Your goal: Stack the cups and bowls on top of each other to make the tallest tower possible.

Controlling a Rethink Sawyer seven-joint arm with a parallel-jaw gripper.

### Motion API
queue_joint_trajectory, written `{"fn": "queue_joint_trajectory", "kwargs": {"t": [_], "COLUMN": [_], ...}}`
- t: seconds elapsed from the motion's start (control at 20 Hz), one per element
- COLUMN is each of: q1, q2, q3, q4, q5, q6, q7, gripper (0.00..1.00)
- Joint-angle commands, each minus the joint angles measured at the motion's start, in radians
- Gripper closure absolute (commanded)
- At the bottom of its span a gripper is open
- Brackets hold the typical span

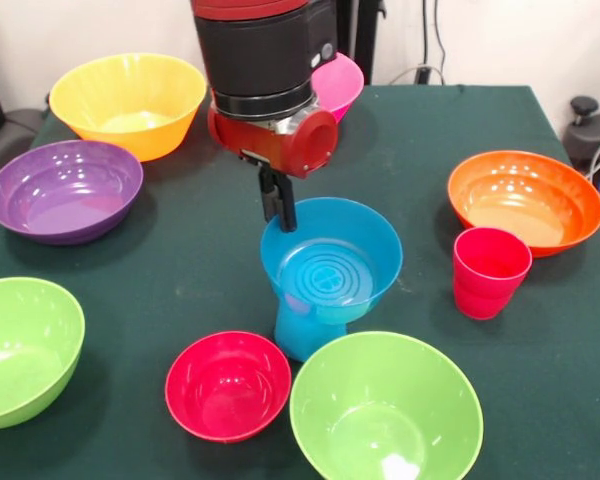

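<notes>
Gripper [278,205] tips hidden behind blue bowl [331,262] atop blue cup [302,332]

blue bowl [332,262] atop blue cup [302,330], claw [278,205] at its rim

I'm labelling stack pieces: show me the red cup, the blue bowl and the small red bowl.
red cup [489,272]: front view, on its outer side wall.
blue bowl [325,275]: front view, on its ringed inner bottom.
small red bowl [226,385]: front view, on its inner bottom.
</notes>
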Motion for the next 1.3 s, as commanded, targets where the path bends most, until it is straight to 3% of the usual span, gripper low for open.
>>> {"fn": "queue_joint_trajectory", "kwargs": {"t": [0.05,0.6,1.3], "q1": [-0.027,-0.061,-0.052], "q2": [0.001,0.025,0.021], "q3": [0.106,0.125,0.126], "q4": [0.102,0.104,0.146], "q5": [-0.049,-0.071,-0.084], "q6": [-0.083,-0.108,-0.145], "q7": [-0.067,-0.089,-0.055], "gripper": [1.00,1.00,1.00]}}
